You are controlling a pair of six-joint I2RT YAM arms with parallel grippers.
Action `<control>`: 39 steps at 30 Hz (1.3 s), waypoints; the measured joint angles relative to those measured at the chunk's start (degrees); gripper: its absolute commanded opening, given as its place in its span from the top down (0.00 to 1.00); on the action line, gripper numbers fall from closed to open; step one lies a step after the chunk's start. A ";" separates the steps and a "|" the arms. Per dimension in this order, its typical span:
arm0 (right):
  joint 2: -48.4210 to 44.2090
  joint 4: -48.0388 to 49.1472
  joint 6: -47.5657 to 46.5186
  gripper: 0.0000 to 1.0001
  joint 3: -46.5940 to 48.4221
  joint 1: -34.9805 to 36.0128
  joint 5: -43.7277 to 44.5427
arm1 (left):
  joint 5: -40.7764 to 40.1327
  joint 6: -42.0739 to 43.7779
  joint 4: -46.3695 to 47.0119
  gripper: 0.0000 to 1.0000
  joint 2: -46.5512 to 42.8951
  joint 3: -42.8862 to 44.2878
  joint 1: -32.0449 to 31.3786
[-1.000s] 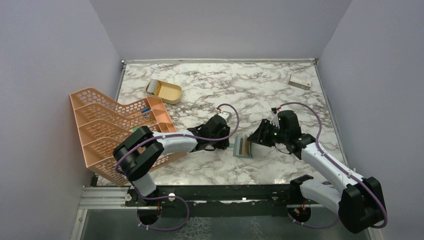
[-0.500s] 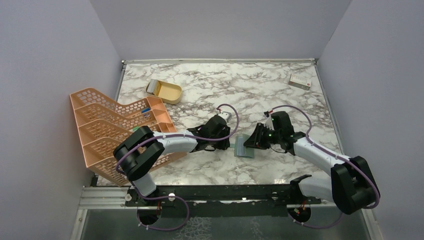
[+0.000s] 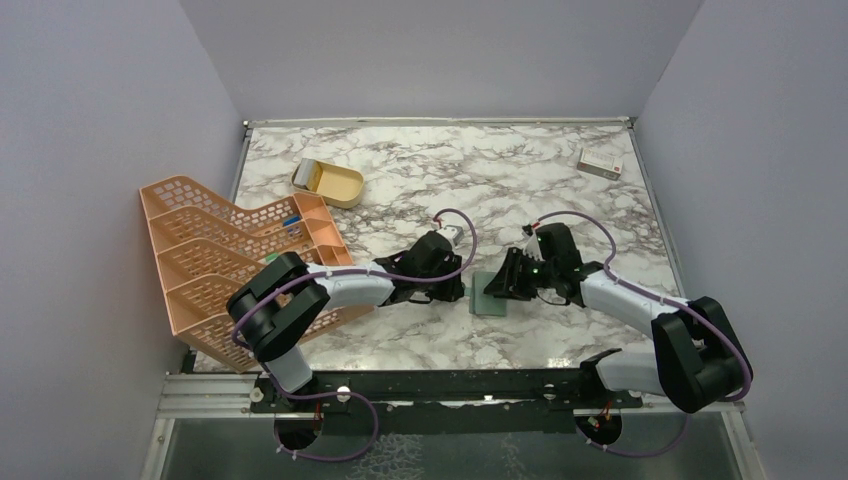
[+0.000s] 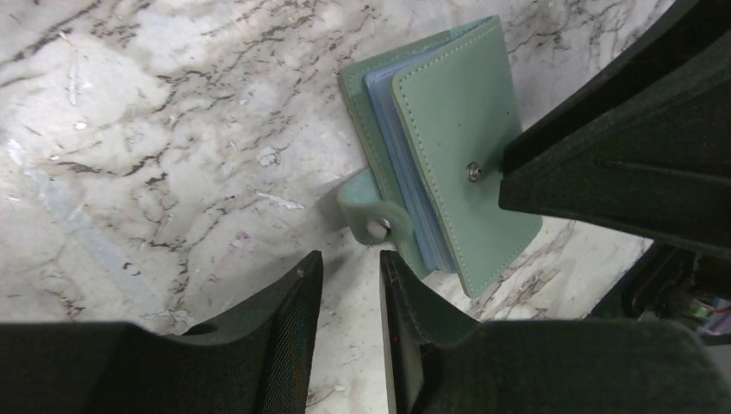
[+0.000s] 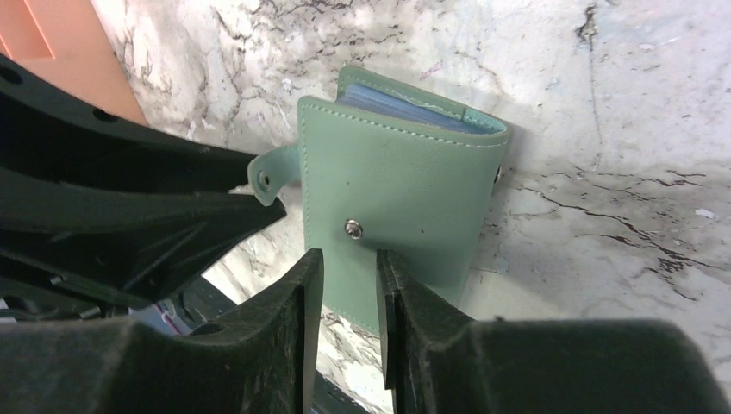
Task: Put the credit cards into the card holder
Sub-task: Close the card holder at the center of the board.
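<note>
The card holder [image 3: 491, 297] is lying folded shut mid-frame in the overhead view, snap tab [image 4: 372, 210] hanging loose. You are seeing no credit cards outside it, so loading is likely done. Left gripper [image 4: 349, 263] and right gripper [image 5: 347, 259] are both standing slightly ajar, gripping nothing.

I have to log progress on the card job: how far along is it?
Done, apparently: no credit cards show loose on the table, and the card holder lies folded shut, blue sleeves at its edge. Whether cards are inside is hidden. In hand: the right gripper sits over the cover by the snap stud, and the left gripper, open, is at the snap tab. Left: the tab is unfastened.
</note>
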 measured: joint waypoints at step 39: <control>2.34 1.88 -3.56 0.78 4.37 5.84 5.18 | 16.61 -5.35 9.62 0.78 1.79 -2.67 9.79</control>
